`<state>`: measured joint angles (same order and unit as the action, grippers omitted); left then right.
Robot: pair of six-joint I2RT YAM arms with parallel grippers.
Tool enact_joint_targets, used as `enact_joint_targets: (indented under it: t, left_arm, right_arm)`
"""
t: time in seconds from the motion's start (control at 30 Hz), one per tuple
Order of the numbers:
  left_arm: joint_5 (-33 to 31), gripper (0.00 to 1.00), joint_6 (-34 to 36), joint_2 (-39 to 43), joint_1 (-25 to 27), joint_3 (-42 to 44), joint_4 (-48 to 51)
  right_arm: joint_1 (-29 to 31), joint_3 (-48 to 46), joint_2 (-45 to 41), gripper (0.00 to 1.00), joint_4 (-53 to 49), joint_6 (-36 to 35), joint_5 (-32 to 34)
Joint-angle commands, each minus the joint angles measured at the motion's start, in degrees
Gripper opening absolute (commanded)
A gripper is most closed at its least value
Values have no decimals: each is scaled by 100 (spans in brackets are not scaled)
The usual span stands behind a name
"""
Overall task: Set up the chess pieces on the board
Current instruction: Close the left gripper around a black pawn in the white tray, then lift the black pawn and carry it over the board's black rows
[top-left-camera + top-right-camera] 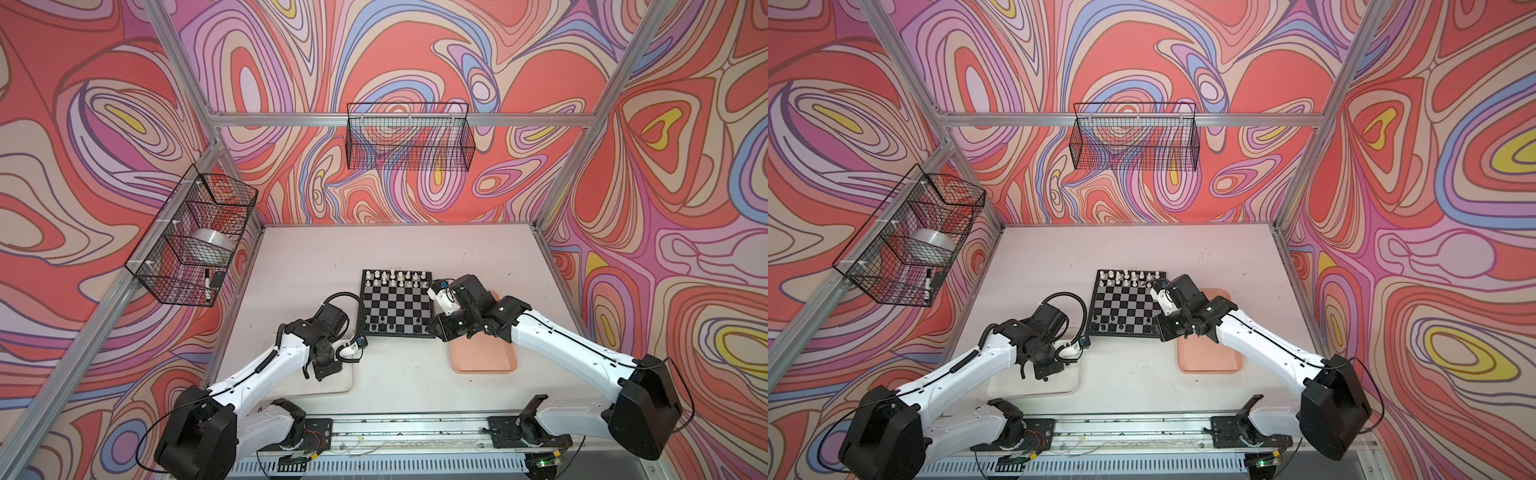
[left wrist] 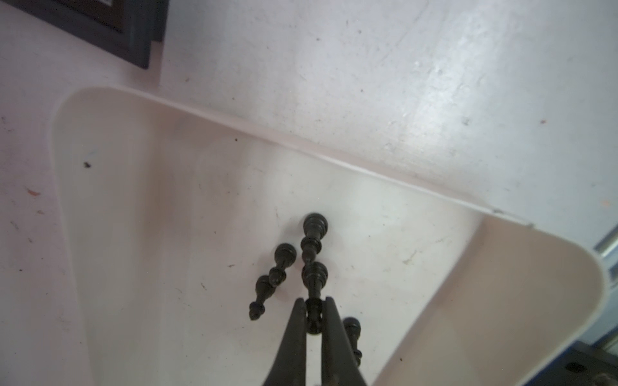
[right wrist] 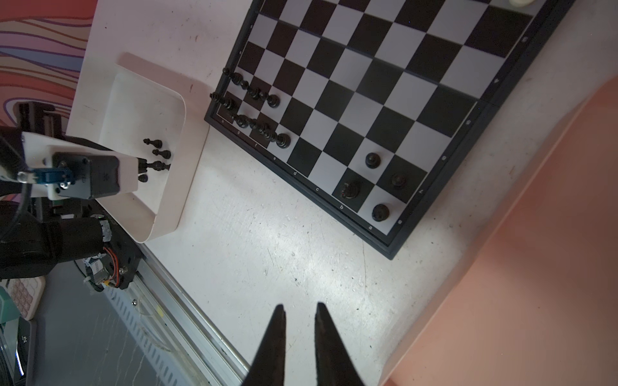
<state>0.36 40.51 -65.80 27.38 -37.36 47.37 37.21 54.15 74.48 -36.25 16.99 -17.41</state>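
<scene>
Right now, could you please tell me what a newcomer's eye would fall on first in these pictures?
The swirling red, pink and lilac walls dominate all around the table. At the table's middle lies the chessboard, cream-white pieces lined along its far edge. Beside its near left corner, the left jaws pinch a black chess piece in the white tray.
</scene>
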Motion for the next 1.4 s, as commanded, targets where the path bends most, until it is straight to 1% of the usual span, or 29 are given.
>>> enact_joint_targets:
  t: [0.0,0.27,0.53,0.7,0.87,1.2,1.37]
  left_arm:
    - [95,9,124,85,-30,-271,403]
    - [218,10,124,-117,-26,-767,656]
    - [482,11,124,-585,30,-1664,852]
    - [364,11,63,-976,363,-2234,859]
    - [246,11,44,-1435,762,-2761,807]
    - [306,11,18,-2565,1394,-3814,670]
    - [392,11,20,-3117,1584,-4273,607]
  right_arm:
    - [15,-65,36,17,109,-48,11]
    - [14,-28,32,17,70,-73,9]
    - [14,-12,-117,17,-21,-73,53]
    - [16,49,-209,17,-107,-48,45]
    - [17,214,-353,17,-397,-58,91]
    - [14,493,-1169,18,-1140,41,381]
    - [14,620,-1503,18,-1495,71,592]
